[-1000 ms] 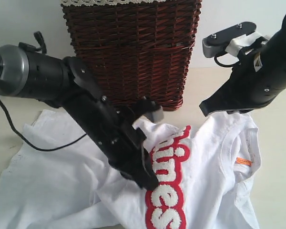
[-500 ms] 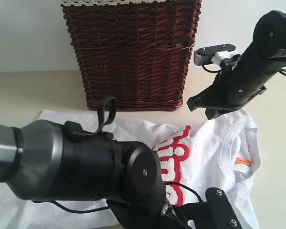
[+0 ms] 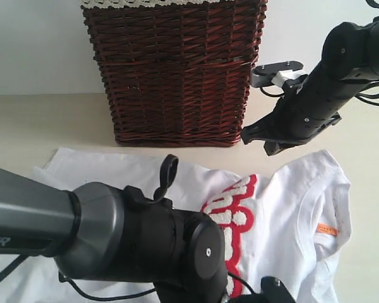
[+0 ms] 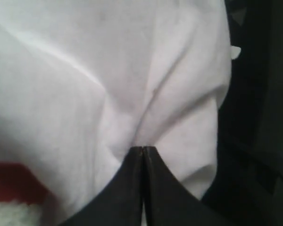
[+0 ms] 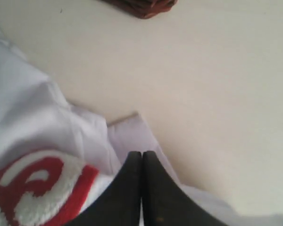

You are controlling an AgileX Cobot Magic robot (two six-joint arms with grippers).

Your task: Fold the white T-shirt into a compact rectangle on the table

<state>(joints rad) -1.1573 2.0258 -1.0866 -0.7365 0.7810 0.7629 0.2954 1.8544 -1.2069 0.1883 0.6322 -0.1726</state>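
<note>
Since a second ago the left arm (image 3: 101,233) has swung toward the exterior camera and now fills the lower left of that view, hiding much of the white T-shirt (image 3: 284,208). The right arm (image 3: 316,95) has drawn back beside the lower right corner of the wicker basket (image 3: 177,69), and the shirt's right half is still bunched, only shifted slightly. In the exterior view the shirt lies on the table (image 3: 25,126) in front of the basket, chest up, with its red-outlined lettering (image 3: 230,211) partly showing and the orange tag (image 3: 326,230) at the collar on the right. In the left wrist view the left gripper (image 4: 142,148) has its jaws pressed together, and creases in the white cloth (image 4: 85,84) run into the tips, so a pinch of shirt is clamped there. In the right wrist view the right gripper (image 5: 141,153) is closed with nothing between its jaws, the tips over a shirt edge (image 5: 132,132) near the lettering (image 5: 42,183). I cannot tell whether they touch the cloth. Bare table (image 5: 217,94) lies beyond.
</note>
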